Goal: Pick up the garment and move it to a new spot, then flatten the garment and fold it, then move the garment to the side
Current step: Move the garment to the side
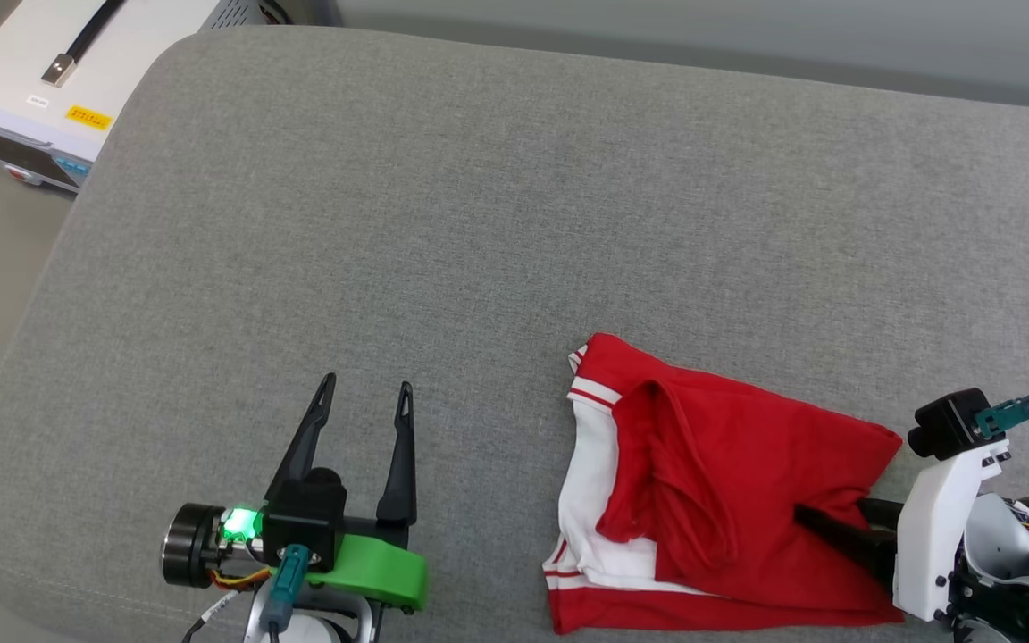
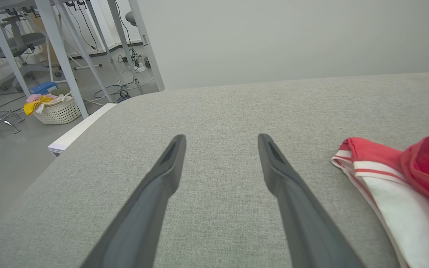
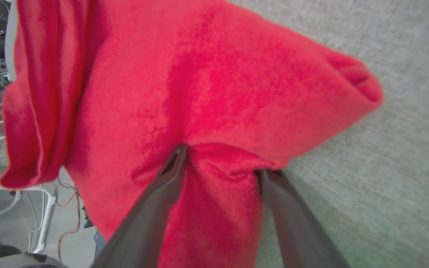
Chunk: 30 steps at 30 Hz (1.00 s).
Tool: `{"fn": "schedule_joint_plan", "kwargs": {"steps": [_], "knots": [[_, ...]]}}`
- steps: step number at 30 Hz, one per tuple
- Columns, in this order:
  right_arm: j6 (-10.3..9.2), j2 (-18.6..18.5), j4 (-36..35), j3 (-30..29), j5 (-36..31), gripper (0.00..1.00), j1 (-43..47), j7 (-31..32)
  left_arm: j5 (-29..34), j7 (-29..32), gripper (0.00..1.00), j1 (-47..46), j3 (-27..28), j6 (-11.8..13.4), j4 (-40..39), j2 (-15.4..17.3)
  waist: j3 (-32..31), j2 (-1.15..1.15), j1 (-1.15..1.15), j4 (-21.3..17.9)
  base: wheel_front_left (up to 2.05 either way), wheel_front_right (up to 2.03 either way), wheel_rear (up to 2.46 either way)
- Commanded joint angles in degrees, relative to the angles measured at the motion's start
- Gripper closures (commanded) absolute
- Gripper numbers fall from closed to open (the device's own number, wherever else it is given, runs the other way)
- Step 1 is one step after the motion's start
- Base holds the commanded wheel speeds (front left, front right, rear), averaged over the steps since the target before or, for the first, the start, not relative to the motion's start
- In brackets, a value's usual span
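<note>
Over to the grey cushion (image 1: 479, 223) now, and there, low and right of centre by the front edge: the garment (image 1: 729, 482), bunched and folded over itself, red on top, white sleeve with striped trim poking out on its left side. No lettering to be made out.

Right gripper (image 1: 832, 507) in at the garment's right edge, fingers pushed into the red cloth. Close up through the right wrist view: jaws wide on the right gripper (image 3: 223, 160), a ridge of the garment (image 3: 218, 93) gathered between the two tips, touching both. Pinched or not, cannot tell.

Left gripper (image 1: 367, 386) well apart from the cloth, well up over bare cushion, spread wide, nothing between. Same from its own wrist: left gripper (image 2: 222, 139) pointing across open grey fabric, garment (image 2: 397, 186) off to the side, striped hem nearest.

Around the edges: white box (image 1: 50, 80) with a yellow label beyond the cushion's far left corner. Further off, white basket (image 2: 56, 109) of yellow and pink cloth on the floor, metal table legs (image 2: 62, 56), loose cables, pale wall (image 2: 292, 37) behind.
</note>
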Motion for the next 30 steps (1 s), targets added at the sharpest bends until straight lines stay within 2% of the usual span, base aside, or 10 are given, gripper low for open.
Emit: {"fn": "schedule_joint_plan", "kwargs": {"steps": [1,13,18,24,30], "knots": [[-0.05,0.93,1.82,2.40,-0.39,1.00,0.31,-0.50,0.38,-0.34,0.00,-1.17,0.09,-0.03,0.16,-0.27,-0.18,0.00,0.00,-0.20,0.00,0.00,0.00],[-0.05,-4.34,-1.71,4.89,-1.43,1.00,-4.40,-10.18,0.36,-0.34,0.00,0.00,0.63,0.33,0.39,-0.22,-2.66,0.00,0.00,-2.89,0.00,0.00,0.00],[-0.05,-8.91,-4.96,5.37,-6.08,1.00,-7.28,-12.56,0.18,-0.34,0.00,1.18,1.23,0.52,0.09,0.02,-3.76,0.00,0.00,-6.35,0.00,0.00,0.00],[-0.05,-13.67,-8.15,3.78,-8.77,1.00,-9.60,-12.37,0.33,-0.34,0.00,1.44,1.61,0.53,-0.47,0.30,-3.88,0.00,0.00,-11.02,0.00,0.00,0.00],[-0.05,-16.42,-9.40,1.22,-10.20,1.00,-10.93,-11.86,0.68,-0.34,0.00,0.86,1.82,0.60,-1.29,0.56,-2.16,0.00,0.00,-14.99,0.00,0.00,0.00]]}}
